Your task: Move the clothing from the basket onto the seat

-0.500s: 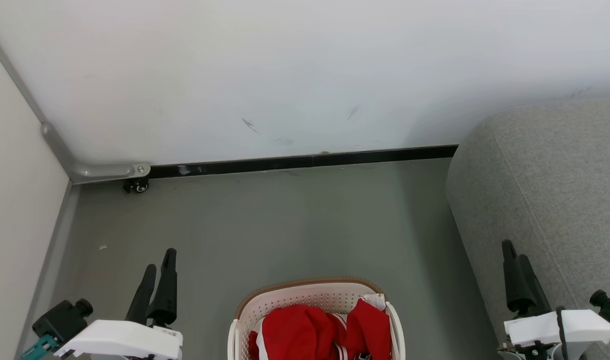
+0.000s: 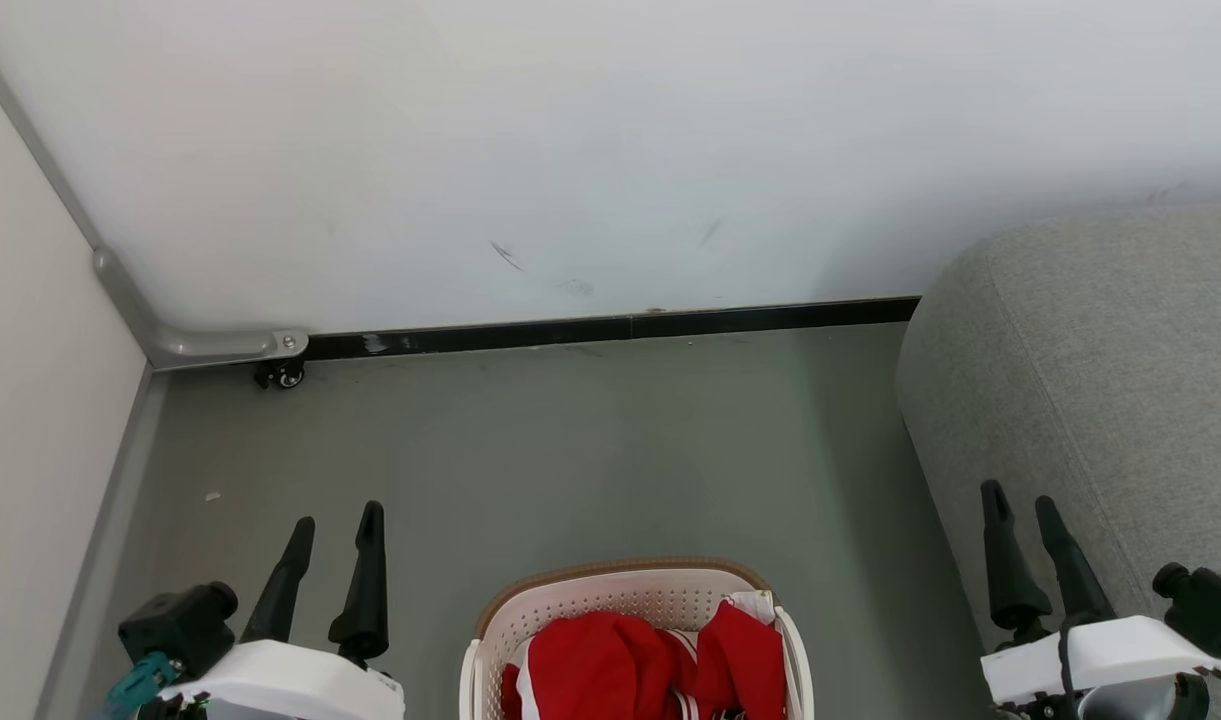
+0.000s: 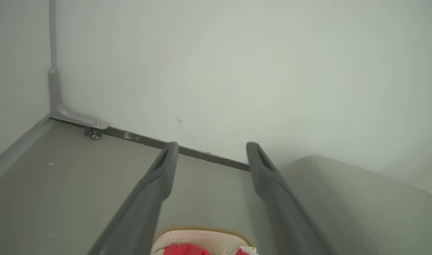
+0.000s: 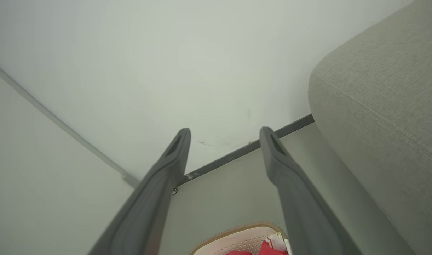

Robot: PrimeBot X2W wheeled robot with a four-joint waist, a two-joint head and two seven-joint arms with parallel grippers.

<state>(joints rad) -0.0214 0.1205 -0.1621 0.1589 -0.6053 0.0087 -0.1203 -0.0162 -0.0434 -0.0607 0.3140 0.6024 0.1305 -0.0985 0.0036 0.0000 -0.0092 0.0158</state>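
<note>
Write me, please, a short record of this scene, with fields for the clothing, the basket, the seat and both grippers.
clothing: red garments bunched inside the basket
basket: cream-white, brown rim, standing on the grey floor between the two grippers
seat: light grey sofa, on the robot's right of the basket
left gripper: open, holding nothing, left of the basket
right gripper: open, holding nothing, in front of the sofa's side
progress: no garment lifted yet

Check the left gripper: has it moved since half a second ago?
Yes: the left gripper has shifted right, toward the basket, fingers now showing wider apart.
</note>
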